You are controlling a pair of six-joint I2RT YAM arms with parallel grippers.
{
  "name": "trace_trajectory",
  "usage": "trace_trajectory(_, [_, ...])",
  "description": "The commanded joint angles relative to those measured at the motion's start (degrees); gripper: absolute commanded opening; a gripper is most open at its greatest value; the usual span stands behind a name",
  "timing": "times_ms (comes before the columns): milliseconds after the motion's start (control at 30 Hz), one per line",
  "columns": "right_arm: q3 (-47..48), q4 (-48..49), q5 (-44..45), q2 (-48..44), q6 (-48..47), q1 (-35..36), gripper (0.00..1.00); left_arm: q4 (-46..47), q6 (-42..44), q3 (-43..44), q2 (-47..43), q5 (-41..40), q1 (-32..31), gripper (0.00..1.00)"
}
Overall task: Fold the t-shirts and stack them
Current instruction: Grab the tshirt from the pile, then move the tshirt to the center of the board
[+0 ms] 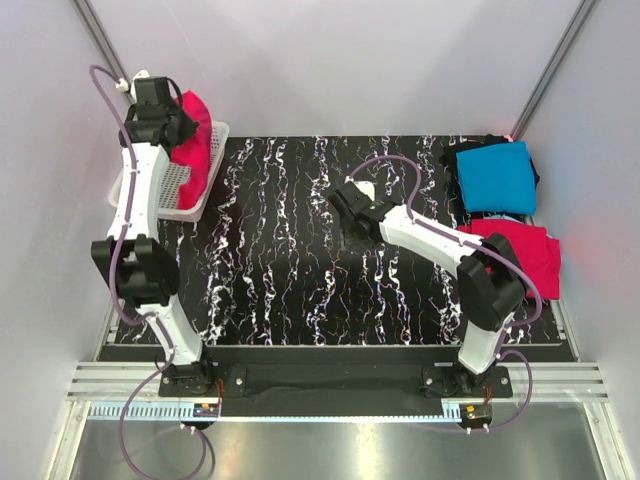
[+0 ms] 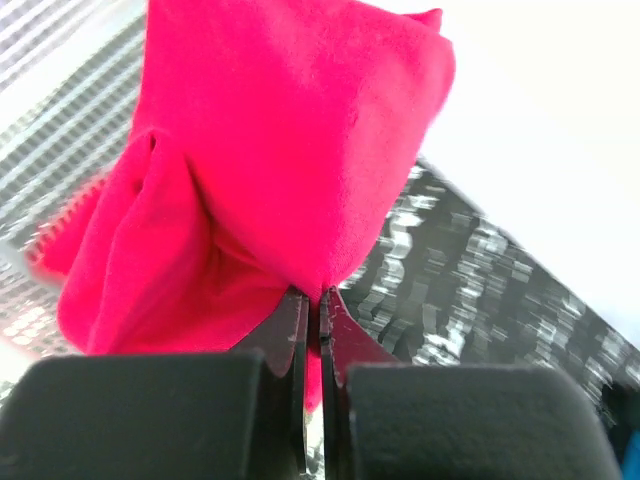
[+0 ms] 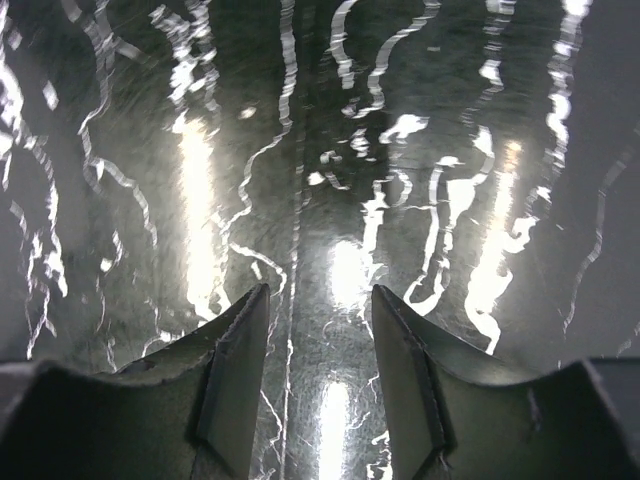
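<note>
My left gripper (image 1: 178, 128) is shut on a pinkish-red t-shirt (image 1: 193, 148) and holds it bunched above the white mesh basket (image 1: 196, 196) at the far left. In the left wrist view the cloth (image 2: 290, 150) hangs from my closed gripper (image 2: 315, 300). My right gripper (image 1: 340, 200) is open and empty, low over the middle of the black marbled table; its fingers (image 3: 240, 345) frame bare tabletop. A turquoise-blue t-shirt (image 1: 496, 177) lies folded on a black one (image 1: 486, 146) at the far right. A second pinkish-red t-shirt (image 1: 530, 252) lies folded in front of them.
The black marbled mat (image 1: 300, 290) covers the table. White walls and metal posts enclose the far side. The basket sits at the mat's left edge, partly under the left arm.
</note>
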Motion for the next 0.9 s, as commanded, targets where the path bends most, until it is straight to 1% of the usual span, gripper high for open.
trace_trajectory(0, [-0.02,-2.13,8.56,-4.81,7.52,0.52,0.52,3.98,4.66,0.04,-4.66,5.25,-3.82,0.00])
trace_trajectory(33, [-0.20,-2.57,10.25,-6.04,9.38,0.26,0.52,3.97,5.20,-0.39,-5.71,6.91,-4.79,0.00])
trace_trajectory(67, [-0.20,-3.19,11.49,-7.19,10.87,-0.27,0.52,3.97,5.73,-1.79,-7.64,7.36,-7.67,0.00])
trace_trajectory(133, [-0.03,-4.33,14.65,-10.62,14.92,-1.15,0.52,4.06,8.10,-3.72,-9.93,8.15,-10.93,0.00])
trace_trajectory(167, [-0.03,-5.64,15.88,-11.76,16.15,-1.50,0.51,3.98,9.15,-4.00,-10.81,8.76,-14.52,0.00])
trace_trajectory(200, [-0.20,-6.26,17.90,-13.86,18.08,-2.20,0.50,3.97,12.12,-4.17,-12.65,9.38,-16.47,0.00])
trace_trajectory(267, [-0.64,-7.75,20.01,-15.89,19.67,-2.47,0.50,4.15,14.25,-5.49,-14.59,11.74,-21.03,0.00])
trace_trajectory(300, [-1.60,-8.11,21.68,-17.81,21.16,-2.64,0.49,4.76,14.78,-6.37,-16.69,13.85,-21.84,0.00])
trace_trajectory(400, [-3.97,-8.29,22.49,-21.16,22.83,-2.73,0.49,9.06,15.04,-9.36,-19.86,20.45,-23.25,0.00])
trace_trajectory(467, [-5.64,-8.38,22.75,-22.66,23.80,-2.82,0.49,9.95,14.70,-9.02,-21.19,21.25,-23.52,0.00])
trace_trajectory(500, [-6.00,-8.29,22.92,-23.80,23.98,-2.74,0.49,8.38,14.96,-8.23,-21.19,19.86,-23.43,0.02])
trace_trajectory(533, [-6.44,-8.29,23.10,-24.51,24.16,-2.73,0.49,7.59,15.13,-7.00,-21.11,18.28,-23.43,0.27])
trace_trajectory(567, [-6.96,-8.29,23.80,-24.95,24.25,-2.73,0.48,7.40,15.31,-7.16,-21.37,16.26,-23.43,0.41])
trace_trajectory(600, [-7.14,-8.38,24.07,-25.82,24.16,-2.73,0.48,7.23,14.70,-7.69,-21.80,13.02,-23.43,0.76])
trace_trajectory(633, [-7.32,-8.29,24.24,-26.01,23.90,-2.73,0.49,6.97,13.65,-9.61,-22.50,3.42,-23.52,0.93])
trace_trajectory(667, [-7.41,-8.38,24.16,-26.27,23.64,-2.73,0.48,7.40,12.77,-11.28,-24.51,-0.07,-23.52,0.99])
trace_trajectory(733, [-7.32,-8.29,23.72,-26.10,23.28,-2.74,0.48,8.11,12.50,-14.71,-25.32,-7.01,-23.52,0.99])
trace_trajectory(867, [-7.58,-8.11,22.05,-24.61,22.32,-2.73,0.48,5.04,13.90,-15.69,-23.22,-8.02,-23.87,0.99])
